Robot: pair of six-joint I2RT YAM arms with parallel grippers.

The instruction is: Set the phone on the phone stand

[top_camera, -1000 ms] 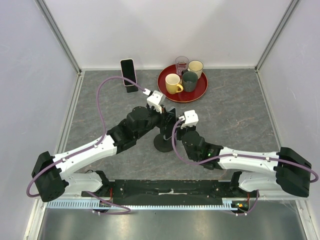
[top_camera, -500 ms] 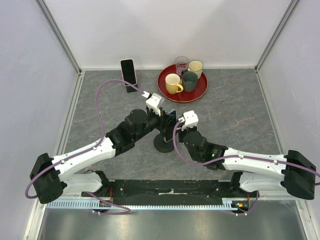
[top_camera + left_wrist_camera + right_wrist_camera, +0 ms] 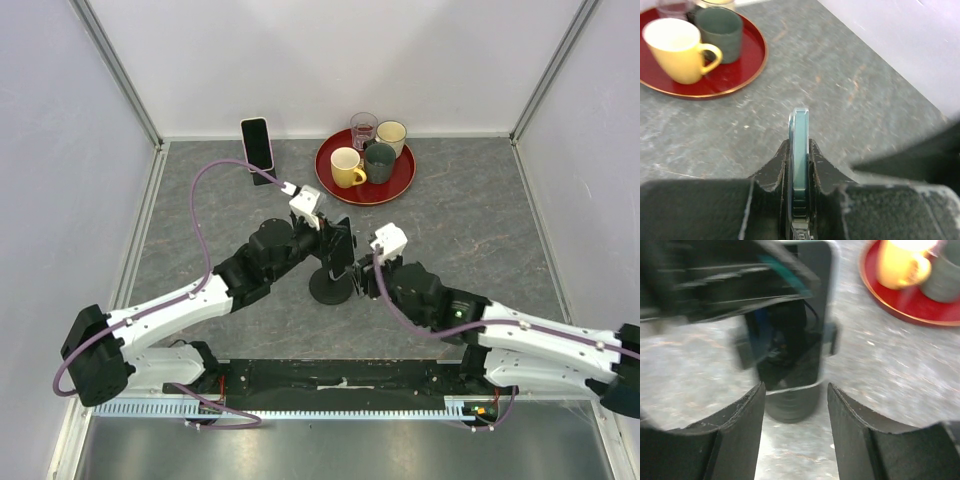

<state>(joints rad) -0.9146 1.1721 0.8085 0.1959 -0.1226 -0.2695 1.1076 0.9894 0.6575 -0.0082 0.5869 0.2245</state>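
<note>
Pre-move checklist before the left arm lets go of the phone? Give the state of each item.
1. Grip: left claw clamps the phone across both faces: ok.
2. Clearance: right claw is open and off the phone: ok.
3. Position: phone is over the stand in the top view: ok.
4. Seating: phone is held by the stand's cradle: cannot tell, the right wrist view is blurred.
5. Surroundings: red tray lies apart from both arms: ok.
</note>
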